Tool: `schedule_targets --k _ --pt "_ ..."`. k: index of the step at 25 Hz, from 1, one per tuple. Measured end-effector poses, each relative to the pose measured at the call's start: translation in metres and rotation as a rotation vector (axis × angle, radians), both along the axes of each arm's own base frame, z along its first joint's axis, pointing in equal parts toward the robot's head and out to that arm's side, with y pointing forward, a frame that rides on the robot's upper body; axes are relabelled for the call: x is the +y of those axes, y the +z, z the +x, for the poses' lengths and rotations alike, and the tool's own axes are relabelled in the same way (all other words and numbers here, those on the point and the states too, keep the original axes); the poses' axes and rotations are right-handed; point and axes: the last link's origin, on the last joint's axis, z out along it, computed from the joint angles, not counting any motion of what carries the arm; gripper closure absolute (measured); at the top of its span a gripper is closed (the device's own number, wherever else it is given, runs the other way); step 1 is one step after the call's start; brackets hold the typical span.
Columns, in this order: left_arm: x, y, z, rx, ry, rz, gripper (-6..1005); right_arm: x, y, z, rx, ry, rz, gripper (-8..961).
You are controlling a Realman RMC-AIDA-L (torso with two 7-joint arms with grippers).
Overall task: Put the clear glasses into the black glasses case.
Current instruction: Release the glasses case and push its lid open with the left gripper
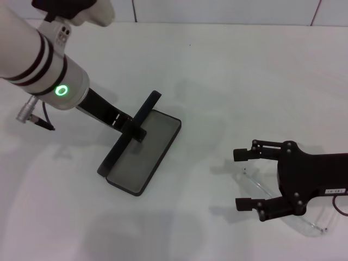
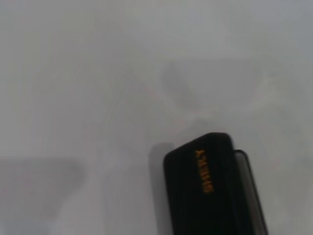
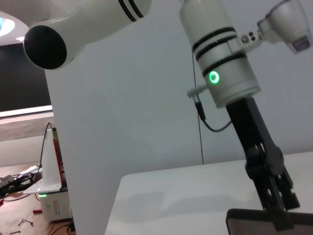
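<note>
Head view | left gripper [image 1: 137, 129] jaws clamped on black glasses case [image 1: 144, 157] lid, propping it open | right gripper [image 1: 246, 179] jaws apart above clear glasses [image 1: 261, 189], near right, readying pickup.

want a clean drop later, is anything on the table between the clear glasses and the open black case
Nothing visible. Bare table lies between the clear glasses, under the open right gripper, and the black glasses case. The left gripper holds the lid up at the case's far edge, off that path.
</note>
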Motion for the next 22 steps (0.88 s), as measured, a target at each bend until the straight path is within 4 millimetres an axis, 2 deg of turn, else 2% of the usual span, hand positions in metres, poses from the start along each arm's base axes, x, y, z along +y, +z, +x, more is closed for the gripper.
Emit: schedule_targets --k 6,14,19,22 --pt "0.008 -0.012 -0.005 0.020 0.013 -0.003 154 -0.001 -0.002 0.002 0.005 -0.017 -0.005 84" --pt "0.006 -0.017 -0.004 0.045 -0.042 -0.028 170 -0.001 -0.002 0.004 0.002 -0.024 -0.002 84" --pt "0.005 -0.018 -0.003 0.050 -0.053 -0.035 436 -0.001 -0.002 0.005 0.001 -0.025 -0.001 83" --pt "0.005 -0.018 -0.002 0.052 -0.056 -0.035 537 -0.001 -0.002 0.005 0.001 -0.026 0.000 84"
